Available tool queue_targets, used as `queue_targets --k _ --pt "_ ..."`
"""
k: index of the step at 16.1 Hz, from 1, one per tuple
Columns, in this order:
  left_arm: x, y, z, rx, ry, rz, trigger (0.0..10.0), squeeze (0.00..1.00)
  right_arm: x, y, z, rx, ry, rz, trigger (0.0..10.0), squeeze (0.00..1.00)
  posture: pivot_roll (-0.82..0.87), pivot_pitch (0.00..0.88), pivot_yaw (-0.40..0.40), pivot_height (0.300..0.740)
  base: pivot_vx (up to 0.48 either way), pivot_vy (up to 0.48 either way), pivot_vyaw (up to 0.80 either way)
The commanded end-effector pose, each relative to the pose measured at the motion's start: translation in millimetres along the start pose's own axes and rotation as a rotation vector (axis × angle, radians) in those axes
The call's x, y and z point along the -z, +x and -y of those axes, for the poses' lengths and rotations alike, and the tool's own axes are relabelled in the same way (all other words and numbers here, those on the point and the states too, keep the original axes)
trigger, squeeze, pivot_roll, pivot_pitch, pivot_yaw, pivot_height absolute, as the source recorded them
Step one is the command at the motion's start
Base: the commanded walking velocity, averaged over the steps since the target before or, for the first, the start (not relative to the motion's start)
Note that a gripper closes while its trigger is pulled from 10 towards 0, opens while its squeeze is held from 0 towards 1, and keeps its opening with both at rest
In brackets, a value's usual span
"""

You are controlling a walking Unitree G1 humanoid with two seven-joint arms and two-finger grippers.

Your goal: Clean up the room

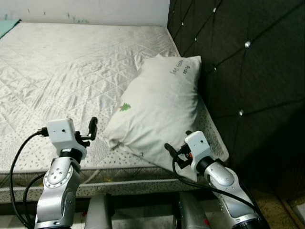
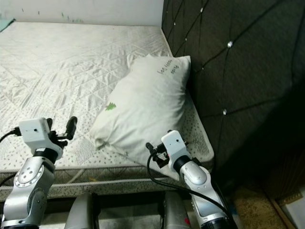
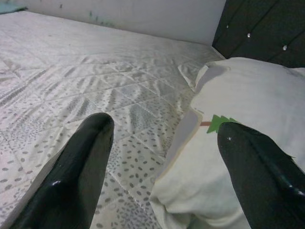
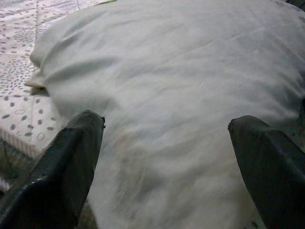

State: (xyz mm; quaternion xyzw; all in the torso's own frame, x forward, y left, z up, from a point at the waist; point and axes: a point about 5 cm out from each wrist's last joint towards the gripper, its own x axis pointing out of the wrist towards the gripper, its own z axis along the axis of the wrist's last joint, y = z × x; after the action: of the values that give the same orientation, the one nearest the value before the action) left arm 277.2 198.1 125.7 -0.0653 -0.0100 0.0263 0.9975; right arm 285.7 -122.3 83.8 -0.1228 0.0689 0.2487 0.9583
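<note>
A white pillow lies at the head end of a bare quilted mattress, its long axis running from the near edge of the bed up and away toward the dark tufted headboard, which stands along the mattress's right side. The far end of the pillow leans against the headboard and carries a line of small dark writing; a small green tree print sits on its left side, and the near corner hangs over the mattress's front edge. The right gripper is at that near corner, its two black fingers spread wide with the pillow's cloth lying between them; the right wrist view does not settle whether the pads touch the cloth, and nothing is clamped. The left gripper hovers over the mattress near the front edge, just left of the pillow's near left corner, fingers wide apart and holding nothing. To the left of the pillow the mattress stretches open and flat back to the pale wall. Right of the pillow's near part the headboard leaves a narrow strip of mattress.
</note>
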Motion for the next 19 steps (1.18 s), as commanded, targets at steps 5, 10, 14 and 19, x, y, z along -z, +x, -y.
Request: queue_targets --k 5,10,14,19 --pt "-0.5 1.7 1.3 0.010 0.009 -0.009 10.0 0.00 -3.1 26.5 -7.3 0.031 0.066 -0.051 10.0 0.00 -0.04 0.061 -0.026 0.550 0.000 0.000 0.00" --pt "-4.2 -4.3 -3.8 -0.004 0.023 -0.006 10.0 0.00 -19.7 63.4 -29.7 0.016 0.071 -0.053 10.0 0.00 0.02 0.074 -0.040 0.550 0.000 0.000 0.15" --pt "-3.8 -7.7 -3.1 -0.007 0.022 -0.009 10.0 0.00 -24.5 69.3 -27.4 0.063 0.102 -0.027 10.0 0.00 0.02 0.078 -0.042 0.550 0.000 0.000 0.40" --pt "-4.6 -5.4 -1.4 -0.002 0.022 -0.009 10.0 0.00 -29.6 65.3 12.2 0.303 0.056 0.028 10.0 0.00 0.01 0.079 -0.035 0.550 0.000 0.000 0.00"
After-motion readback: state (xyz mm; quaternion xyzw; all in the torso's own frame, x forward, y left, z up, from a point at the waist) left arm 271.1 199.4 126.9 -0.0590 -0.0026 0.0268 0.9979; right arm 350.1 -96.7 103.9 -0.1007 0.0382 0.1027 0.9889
